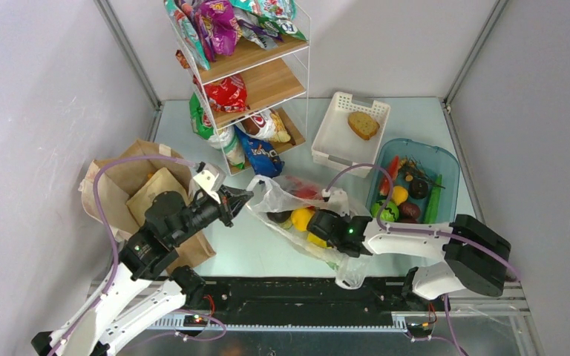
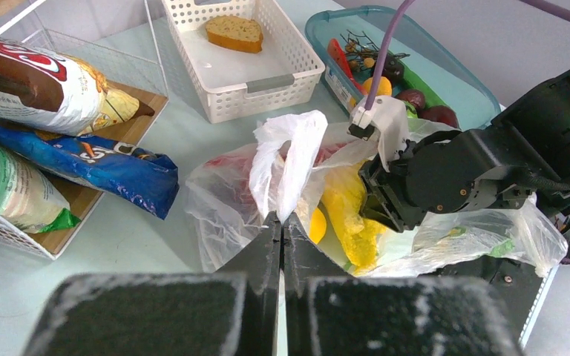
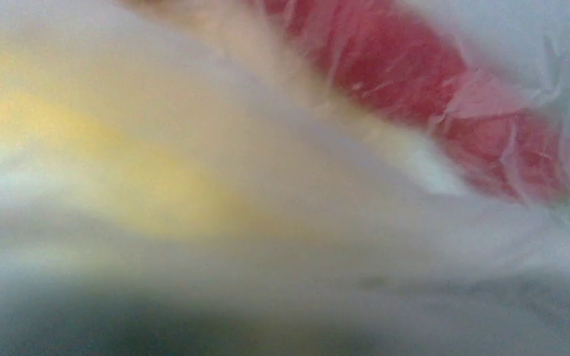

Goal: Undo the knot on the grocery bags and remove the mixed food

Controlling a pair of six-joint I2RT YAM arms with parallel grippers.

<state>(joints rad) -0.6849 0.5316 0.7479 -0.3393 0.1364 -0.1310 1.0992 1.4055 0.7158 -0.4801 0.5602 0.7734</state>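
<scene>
Plastic bag [image 1: 278,199] lies on the bench [image 1: 249,256], yellow fruits [image 1: 302,217] inside. Left pincer [image 1: 245,197] is clenched on its left handle. Right pincer [image 1: 318,225] is thrust into its right side; I cannot tell its grip.

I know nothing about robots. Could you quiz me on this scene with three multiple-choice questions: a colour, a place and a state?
1. The paper bag is: A brown, B green, C black.
2. The bread slice lies: A in the paper bag, B in the white basket, C on a plate.
3. The left gripper is: A wide open, B shut on the plastic bag handle, C holding the bread slice.

Answers: A, its crumpled paper is plainly brown. B, the slice sits alone inside the slatted basket. B, the fingers meet with the bag's loop pinched at their tips.
</scene>
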